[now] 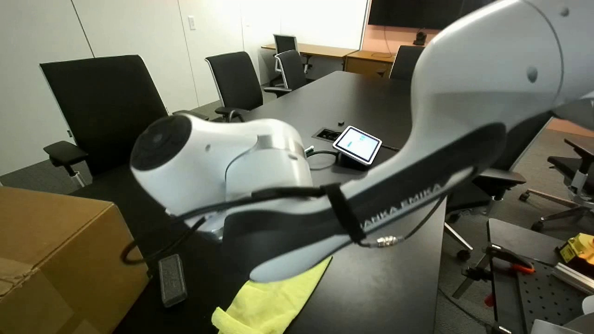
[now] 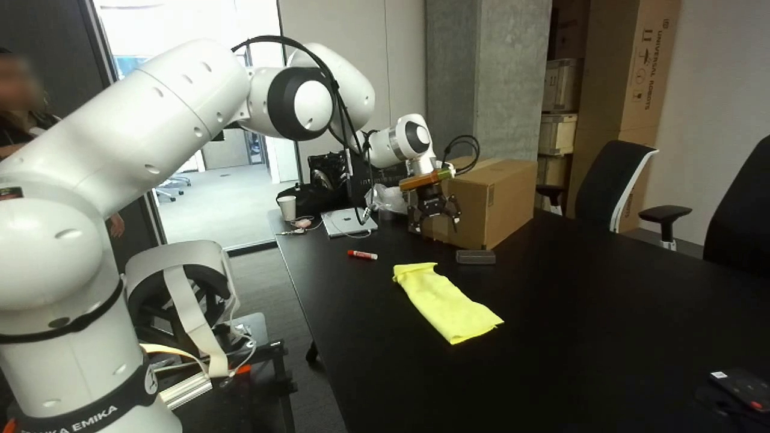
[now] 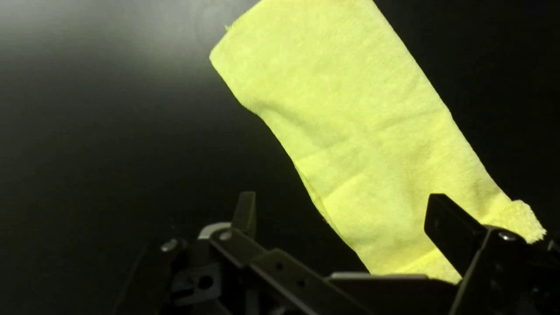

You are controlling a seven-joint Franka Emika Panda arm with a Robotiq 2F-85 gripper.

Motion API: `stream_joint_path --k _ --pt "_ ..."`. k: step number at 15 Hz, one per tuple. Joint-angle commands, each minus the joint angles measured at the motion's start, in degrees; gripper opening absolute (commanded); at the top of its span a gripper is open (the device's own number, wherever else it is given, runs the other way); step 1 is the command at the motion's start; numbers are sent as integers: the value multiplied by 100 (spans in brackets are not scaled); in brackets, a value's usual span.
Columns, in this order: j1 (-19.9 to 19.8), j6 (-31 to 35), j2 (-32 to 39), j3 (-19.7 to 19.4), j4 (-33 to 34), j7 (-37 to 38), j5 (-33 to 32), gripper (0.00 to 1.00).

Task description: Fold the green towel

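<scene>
The green towel (image 2: 446, 305) lies on the dark table as a long, narrow strip in both exterior views. One end is turned over in a small fold. In an exterior view the arm hides part of the towel (image 1: 274, 299). My gripper (image 2: 434, 224) is above the table beside the cardboard box, apart from the towel. In the wrist view the gripper (image 3: 342, 194) has its fingers wide apart with nothing between them. The towel (image 3: 350, 113) lies below and beyond the fingers there, its folded end partly behind the right finger. In an exterior view the arm hides the gripper.
A cardboard box (image 2: 502, 201) stands close behind the gripper. A dark grey block (image 2: 475, 257) and a red marker (image 2: 362, 255) lie near the towel. A laptop (image 2: 349, 222) and a white cup (image 2: 287, 207) are at the table's end. A tablet (image 1: 357, 144) stands farther along.
</scene>
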Motion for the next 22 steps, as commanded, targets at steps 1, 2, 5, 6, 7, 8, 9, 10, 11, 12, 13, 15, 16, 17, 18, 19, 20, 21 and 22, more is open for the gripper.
stream_joint_path --k 1,2,5,6,7,8,9,10,11,12,13,15,16,17,18,19,20,21,22 --pt "-472 206 -1006 5 -1384 827 320 100" --pt "-602 242 -1179 7 -1640 1038 403 100" --pt "-799 322 -1750 -117 -2402 1658 830 100" --pt "-865 372 -1937 -127 -2665 1876 961 100" --pt "-922 401 -2150 -140 -2920 2061 1124 100" --pt "-957 469 -2338 -159 -3183 2282 1275 100" --pt "-999 548 -2543 -179 -3452 2484 1419 100" --pt "-1028 607 -2760 -194 -3717 2687 1569 100" --pt "-1080 670 -2990 -190 -3988 2836 1763 100" --pt "-1113 778 -3213 -199 -4256 3004 1924 100" --pt "-1150 938 -3441 -199 -4541 3148 2093 100" --pt "-1198 1228 -3954 -208 -5109 3346 2322 100" --pt "-1208 1353 -4210 -217 -5396 3423 2361 100" --pt "-1221 1422 -4484 -225 -5683 3507 2389 100" --pt "-1249 1455 -4774 -220 -5976 3537 2400 100" --pt "-1271 1496 -5046 -221 -6274 3597 2361 100" --pt "-1301 1495 -5350 -211 -6573 3640 2340 100" --pt "-1340 1505 -5651 -204 -6883 3660 2304 100" --pt "-1389 1496 -5973 -191 -7189 3648 2316 100"
